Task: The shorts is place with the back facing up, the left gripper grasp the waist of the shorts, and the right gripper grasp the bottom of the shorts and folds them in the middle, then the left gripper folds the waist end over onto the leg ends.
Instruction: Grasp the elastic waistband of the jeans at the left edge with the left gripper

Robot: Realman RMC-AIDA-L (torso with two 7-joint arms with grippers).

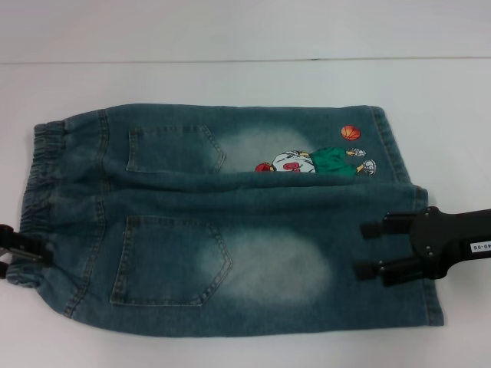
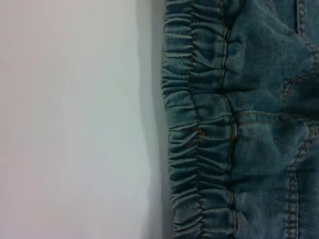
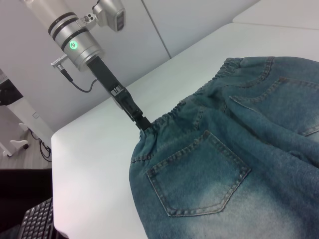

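While frame edge cuts left pincer (image 1: 14, 257), grip unclear | right pincer (image 1: 370, 249) open over shorts (image 1: 230, 230) hem

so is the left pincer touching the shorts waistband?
Touching. Right wrist view shows the left pincer tip meeting the waistband of the shorts, no gap.

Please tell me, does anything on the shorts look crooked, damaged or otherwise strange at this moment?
Nothing looks damaged. The shorts lie flat, back pockets up, on the table. One oddity: a printed cartoon patch peeks out along the crease between the legs, half hidden. The left gripper is at the waistband, the right gripper over the leg end.
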